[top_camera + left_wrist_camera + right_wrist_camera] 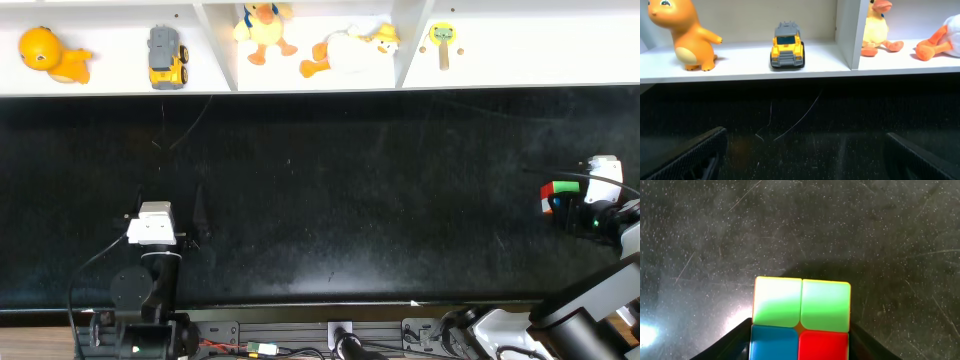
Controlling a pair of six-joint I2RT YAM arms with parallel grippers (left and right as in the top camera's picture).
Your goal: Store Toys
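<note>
– Puzzle cube (800, 315), item one. Location?
– Far right side of the black surface (350, 200), well away from the shelf (540, 60). The right gripper (572, 208) has it clamped, one finger on each side. Two green tiles face up, with a blue tile and a red one on the same face. I cannot tell whether it touches the surface.
– Item two, the left gripper (802, 157)?
– Over the near left of the surface, pointing at the shelf. Its fingers are spread wide with nothing between them.
– Shelf contents, left compartment?
– One orange creature figure (52, 55), upright. One yellow truck (167, 57) with a grey cab, beside the figure but apart from it, nose towards the surface.
– Middle compartment?
– One yellow duck plush (265, 30) with orange feet, sitting by the left divider. One white duck plush (350, 50) with orange feet and a yellow head, lying on its side just to the right of the first.
– Right compartment?
– One small green-and-yellow toy (442, 42), close to the divider. It is too small for me to identify further.
– Condition of the surface?
– Scratched and speckled, and the cube throws a dark shadow onto it.
</note>
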